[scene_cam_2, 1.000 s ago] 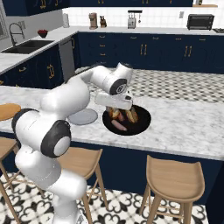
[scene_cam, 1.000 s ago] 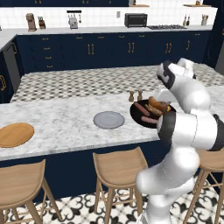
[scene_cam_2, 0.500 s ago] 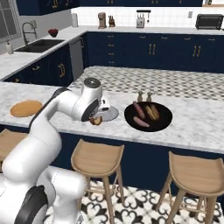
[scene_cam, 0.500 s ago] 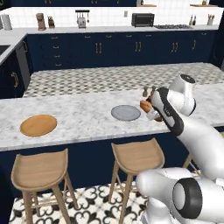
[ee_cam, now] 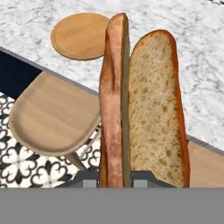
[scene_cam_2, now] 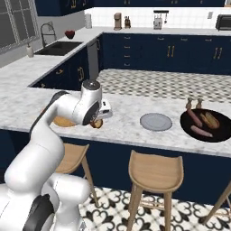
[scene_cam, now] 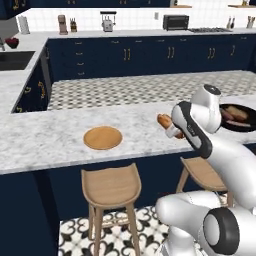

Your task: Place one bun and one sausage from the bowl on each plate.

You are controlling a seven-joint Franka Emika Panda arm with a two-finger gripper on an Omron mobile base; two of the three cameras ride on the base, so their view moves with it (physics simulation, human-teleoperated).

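Observation:
My gripper (ee_cam: 114, 181) is shut on a split bun (ee_cam: 148, 109), which stands up between the fingers. It hangs over the counter's front edge, above a stool. The orange-brown wooden plate (ee_cam: 81, 35) lies bare on the marble beyond it. In the left base view the bun (scene_cam: 164, 120) sits at the gripper (scene_cam: 172, 131), right of the wooden plate (scene_cam: 102, 137). The black bowl (scene_cam: 239, 118) is at far right. In the right base view the light grey plate (scene_cam_2: 155, 122) lies bare beside the bowl (scene_cam_2: 205, 125), which holds sausages (scene_cam_2: 195, 118) and a bun (scene_cam_2: 210, 118).
Wooden stools (scene_cam: 111, 186) stand along the counter's front (scene_cam_2: 155, 171). Two small shakers (scene_cam_2: 194, 103) stand behind the bowl. A sink (scene_cam_2: 58, 47) is at the far left counter. My arm partly covers the wooden plate (scene_cam_2: 63, 121) in the right base view.
The whole scene has shifted right in both base views as the base drove left. The gripper, still shut on the bun, has gone from the bowl past the grey plate to near the wooden plate.

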